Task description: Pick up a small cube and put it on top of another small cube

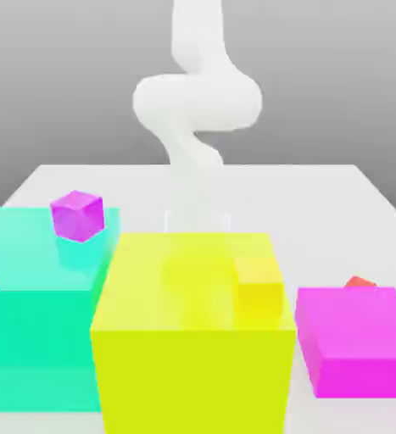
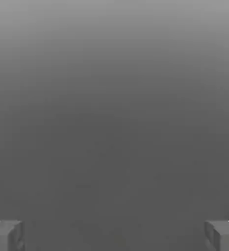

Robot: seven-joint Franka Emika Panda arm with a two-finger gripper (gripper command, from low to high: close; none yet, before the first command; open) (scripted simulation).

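The tiny glossy red cube (image 1: 360, 282) sits on the pale grey desk (image 1: 320, 191), toward the exterior view's right. Just a sliver of its top peeks over the far edge of the flat magenta block (image 1: 362, 339) that stands in front of it, so I cannot tell whether the two touch.

My claw (image 2: 114, 235) is released, jaws spread wide: in the hand view my two grey fingertips (image 2: 6, 235) stand at opposite sides with nothing but blank grey between them. It grasps nothing. In the exterior view my white arm (image 1: 197, 102) curls down behind the tall yellow-green block (image 1: 192, 339), near the middle of the desk, and my arm's base is faint behind that block's far top edge. The red cube lies apart from there, off to the exterior view's right and closer to the camera.

A small glossy yellow cube (image 1: 260, 288) rests on top of the yellow-green block, toward its right side. To the exterior view's left stands a large translucent cyan block (image 1: 31, 339), touching or just beside the yellow-green one, and a small purple cube (image 1: 77, 214) sits on its top near the far edge. Both small cubes are well apart from the red one.
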